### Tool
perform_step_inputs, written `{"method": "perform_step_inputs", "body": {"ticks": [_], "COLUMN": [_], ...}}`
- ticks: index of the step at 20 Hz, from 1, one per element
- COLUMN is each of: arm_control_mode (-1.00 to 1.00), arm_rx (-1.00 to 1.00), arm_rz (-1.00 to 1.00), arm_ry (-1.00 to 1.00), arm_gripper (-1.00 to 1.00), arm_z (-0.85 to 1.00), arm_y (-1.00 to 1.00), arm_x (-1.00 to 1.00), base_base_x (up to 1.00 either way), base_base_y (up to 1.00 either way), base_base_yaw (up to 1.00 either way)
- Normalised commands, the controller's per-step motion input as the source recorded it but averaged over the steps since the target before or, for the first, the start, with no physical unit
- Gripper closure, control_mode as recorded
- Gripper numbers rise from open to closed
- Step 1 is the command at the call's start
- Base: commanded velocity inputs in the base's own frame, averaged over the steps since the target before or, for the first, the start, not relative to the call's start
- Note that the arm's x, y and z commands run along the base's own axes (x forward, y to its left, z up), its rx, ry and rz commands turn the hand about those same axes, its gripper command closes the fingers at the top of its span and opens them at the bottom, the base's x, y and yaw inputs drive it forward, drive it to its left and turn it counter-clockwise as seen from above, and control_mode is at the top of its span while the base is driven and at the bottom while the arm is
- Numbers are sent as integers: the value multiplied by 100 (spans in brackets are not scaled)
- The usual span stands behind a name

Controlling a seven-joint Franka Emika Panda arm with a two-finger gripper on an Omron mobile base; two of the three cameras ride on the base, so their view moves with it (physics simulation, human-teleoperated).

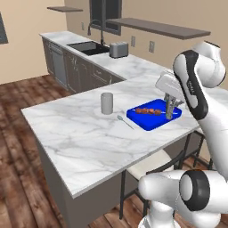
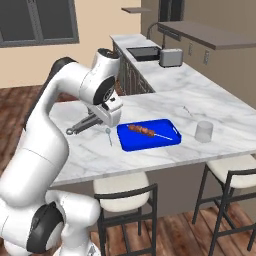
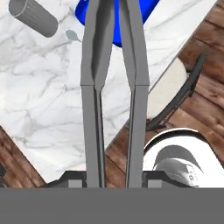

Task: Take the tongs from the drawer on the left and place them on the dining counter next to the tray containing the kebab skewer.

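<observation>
A grey cup [image 1: 107, 103] stands upright beside a small spoon [image 1: 125, 121]. A toaster [image 1: 118, 49] sits near the sink [image 1: 87, 47] and faucet [image 1: 100, 31]. Two white-seated stools [image 2: 122, 192] stand on the wooden floor [image 1: 20, 178].

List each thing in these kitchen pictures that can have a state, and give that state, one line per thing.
gripper: shut on the tongs, above the dining counter.
tongs: held, arms slightly apart.
tray: flat on the dining counter, holding the kebab skewer.
kebab skewer: lying in the tray.
cup: upright beside the tray.
spoon: lying flat between cup and tray.
</observation>
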Motion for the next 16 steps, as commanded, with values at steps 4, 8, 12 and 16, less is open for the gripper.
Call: {"method": "perform_step_inputs", "body": {"ticks": [4, 8, 12, 16], "arm_control_mode": [-100, -100, -100, -100], "arm_rx": [-35, -36, -15, 7], "arm_rz": [23, 21, 27, 21], "arm_ry": [8, -3, -17, -22], "arm_gripper": [100, 100, 100, 100], "arm_z": [-61, -56, -42, -36], "arm_y": [25, 30, 20, 0], "arm_x": [20, 0, 0, 5], "base_base_x": [0, 0, 0, 0], "base_base_y": [0, 0, 0, 0], "base_base_yaw": [0, 0, 0, 0]}}
